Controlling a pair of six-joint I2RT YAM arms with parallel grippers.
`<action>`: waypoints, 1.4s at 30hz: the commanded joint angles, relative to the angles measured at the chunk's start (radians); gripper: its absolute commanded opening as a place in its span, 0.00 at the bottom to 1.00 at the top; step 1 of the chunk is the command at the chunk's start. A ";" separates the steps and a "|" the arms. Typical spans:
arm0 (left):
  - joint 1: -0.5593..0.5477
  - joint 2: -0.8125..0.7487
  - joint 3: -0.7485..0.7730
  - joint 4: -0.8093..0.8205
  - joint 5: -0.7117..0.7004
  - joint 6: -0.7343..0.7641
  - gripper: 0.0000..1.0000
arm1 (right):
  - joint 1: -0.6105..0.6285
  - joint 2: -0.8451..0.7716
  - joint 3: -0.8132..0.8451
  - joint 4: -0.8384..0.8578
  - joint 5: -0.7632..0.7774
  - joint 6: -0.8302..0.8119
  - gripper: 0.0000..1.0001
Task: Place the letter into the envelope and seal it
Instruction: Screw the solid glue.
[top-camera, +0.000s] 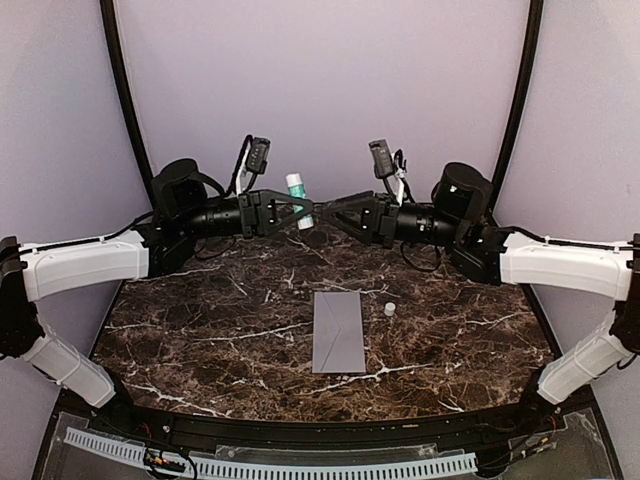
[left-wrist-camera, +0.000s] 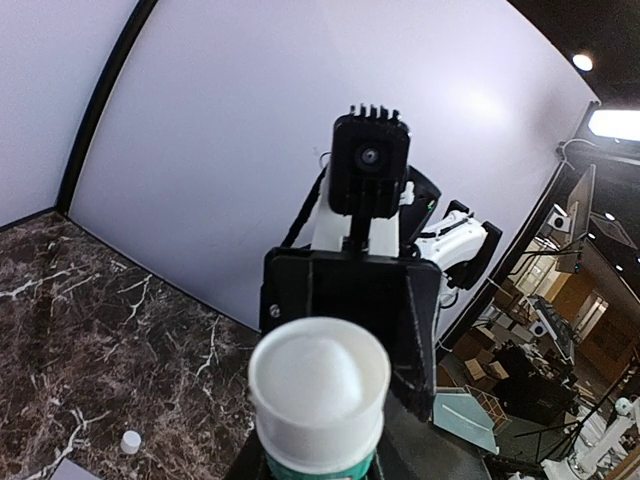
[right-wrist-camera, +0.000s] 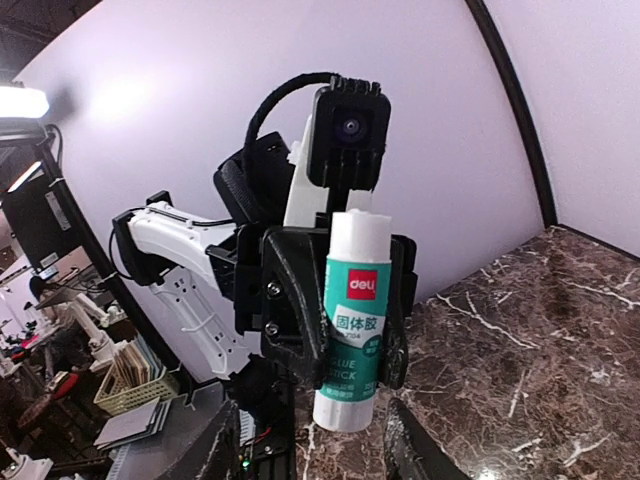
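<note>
The left gripper (top-camera: 303, 210) pinches an uncapped glue stick (right-wrist-camera: 353, 320) upright, high over the table's (top-camera: 200, 330) far edge. The right gripper (top-camera: 324, 213) faces it tip to tip, its fingers (right-wrist-camera: 226, 446) spread to either side of the tube's base, not touching it. The flat grey envelope (top-camera: 337, 331) lies mid-table on dark veined marble, well apart from both arms. A small white cap (top-camera: 389, 309) sits near its far right corner.

My left gripper (top-camera: 303, 212) and right gripper (top-camera: 322, 212) crowd nose to nose at the glue stick (top-camera: 297, 187) up back; below, only the flat envelope (top-camera: 337, 331) and small white cap (top-camera: 389, 309) beside it interrupt the marble table (top-camera: 200, 330)
</note>
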 joint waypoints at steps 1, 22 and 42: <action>0.003 -0.032 -0.015 0.202 0.135 -0.081 0.00 | 0.006 0.045 0.037 0.122 -0.205 0.048 0.43; 0.004 -0.009 -0.015 0.247 0.179 -0.108 0.00 | 0.059 0.156 0.131 0.171 -0.240 0.098 0.31; 0.003 -0.034 -0.017 0.061 0.147 0.042 0.00 | 0.061 0.204 0.137 0.286 -0.209 0.210 0.16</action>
